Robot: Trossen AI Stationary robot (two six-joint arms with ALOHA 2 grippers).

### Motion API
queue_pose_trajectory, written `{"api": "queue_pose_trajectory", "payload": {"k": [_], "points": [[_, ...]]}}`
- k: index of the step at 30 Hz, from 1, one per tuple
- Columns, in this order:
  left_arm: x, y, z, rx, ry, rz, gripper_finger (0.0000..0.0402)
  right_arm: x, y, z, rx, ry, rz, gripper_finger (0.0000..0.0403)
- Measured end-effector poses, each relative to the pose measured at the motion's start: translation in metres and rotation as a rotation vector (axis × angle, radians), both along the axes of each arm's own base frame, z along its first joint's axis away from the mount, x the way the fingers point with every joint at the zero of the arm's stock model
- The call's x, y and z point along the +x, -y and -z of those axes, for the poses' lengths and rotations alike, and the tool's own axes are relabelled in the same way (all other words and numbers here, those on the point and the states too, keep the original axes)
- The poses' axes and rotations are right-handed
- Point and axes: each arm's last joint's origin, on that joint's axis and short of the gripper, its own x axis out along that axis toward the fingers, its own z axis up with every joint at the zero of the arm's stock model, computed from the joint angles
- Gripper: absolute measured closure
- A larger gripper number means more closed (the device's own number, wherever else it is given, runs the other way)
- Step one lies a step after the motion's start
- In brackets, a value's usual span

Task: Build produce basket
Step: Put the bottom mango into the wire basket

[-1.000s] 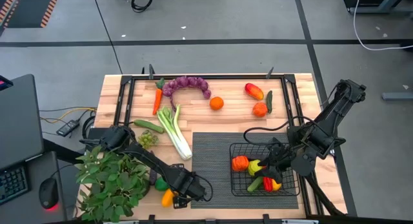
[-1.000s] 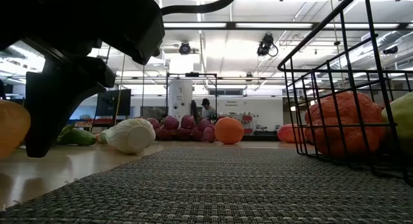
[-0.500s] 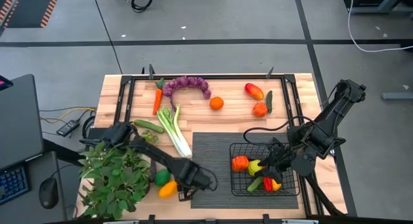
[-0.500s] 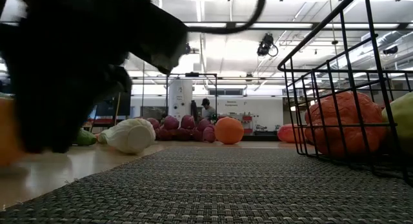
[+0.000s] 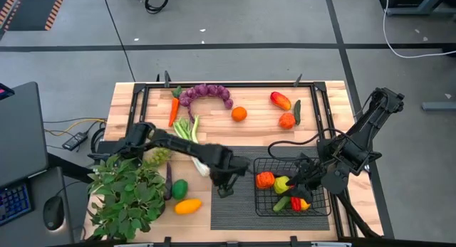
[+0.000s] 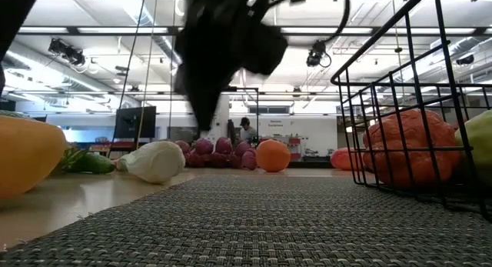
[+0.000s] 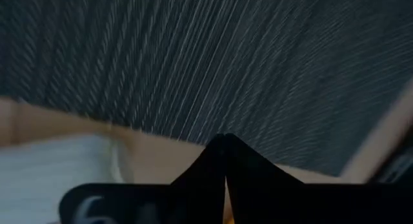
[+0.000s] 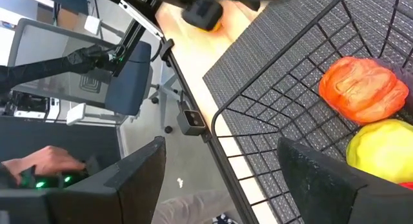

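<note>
Fingers (image 7: 222, 161) of the left gripper (image 5: 224, 190) are pressed together, empty, over the dark ribbed mat (image 5: 235, 208) on the table (image 5: 335, 104). Right gripper (image 5: 303, 177) hangs with fingers (image 8: 322, 179) spread at the basket (image 5: 318, 204), which sits on the mat's right part holding produce (image 5: 266, 180). An orange (image 5: 239, 113) and yellow fruit (image 5: 187, 206) lie outside.

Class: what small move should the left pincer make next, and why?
Likely open the left pincer and swing it to the yellow-orange fruit: it hangs shut over the mat, seemingly empty, while that fruit lies outside the basket.
</note>
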Motion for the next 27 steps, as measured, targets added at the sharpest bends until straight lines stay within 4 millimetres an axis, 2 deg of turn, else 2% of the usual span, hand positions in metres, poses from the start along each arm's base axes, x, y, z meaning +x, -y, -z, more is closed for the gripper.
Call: {"api": "queue_pose_trajectory", "payload": {"k": [5, 10, 14, 17, 20, 23, 27], "points": [[0.017, -0.018, -0.055, 0.023, 0.14, 0.066, 0.0396, 0.0, 0.001, 0.0, -0.012, 0.012, 0.017, 0.0104], [0.017, -0.052, -0.113, 0.177, 0.234, 0.108, 0.0393, 0.001, 0.002, -0.001, -0.067, 0.054, 0.041, 0.0104], [0.012, -0.082, -0.146, 0.209, 0.274, 0.064, 0.0387, 0.006, 0.004, -0.006, -0.147, 0.154, 0.093, 0.0104], [0.006, -0.095, -0.159, 0.182, 0.269, 0.032, 0.0391, 0.01, 0.006, -0.009, -0.163, 0.197, 0.123, 0.0104], [-0.002, -0.088, -0.16, 0.112, 0.221, 0.059, 0.0395, 0.012, 0.008, -0.01, -0.162, 0.2, 0.133, 0.0104], [-0.009, -0.064, -0.155, 0.06, 0.155, 0.127, 0.0386, 0.012, 0.008, -0.009, -0.162, 0.199, 0.133, 0.0104], [-0.014, -0.028, -0.145, 0.055, 0.109, 0.221, 0.0344, 0.012, 0.007, -0.009, -0.163, 0.199, 0.13, 0.0104]]}}
